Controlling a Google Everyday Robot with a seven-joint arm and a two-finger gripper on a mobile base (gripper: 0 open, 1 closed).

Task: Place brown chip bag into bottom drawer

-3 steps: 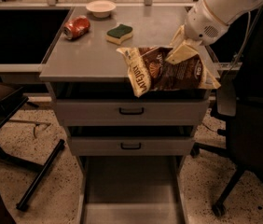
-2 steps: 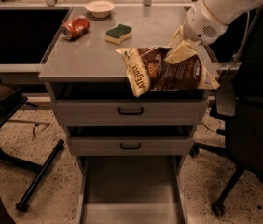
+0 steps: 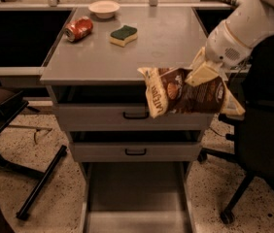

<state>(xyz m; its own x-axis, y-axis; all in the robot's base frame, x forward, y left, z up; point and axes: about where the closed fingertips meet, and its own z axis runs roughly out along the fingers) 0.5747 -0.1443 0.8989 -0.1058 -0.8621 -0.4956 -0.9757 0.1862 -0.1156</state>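
Observation:
The brown chip bag (image 3: pixel 185 92) hangs in the air in front of the cabinet's top drawer, just past the front right edge of the worktop. It lies sideways, with a cream end to the left and one to the right. My gripper (image 3: pixel 201 72) is shut on the bag's top edge, with a cream fingertip (image 3: pixel 200 74) pressed on it. The white arm reaches in from the upper right. The bottom drawer (image 3: pixel 136 198) stands pulled out below, its flat grey floor bare.
On the grey worktop (image 3: pixel 142 47) lie a red soda can (image 3: pixel 78 28), a green-and-yellow sponge (image 3: pixel 124 35) and a white bowl (image 3: pixel 104 8). Two upper drawers with black handles (image 3: pixel 135 115) are shut. A black chair (image 3: pixel 263 144) stands to the right, a dark stool base to the left.
The gripper and the bag have moved forward off the worktop's front edge and slightly lower, in front of the top drawer.

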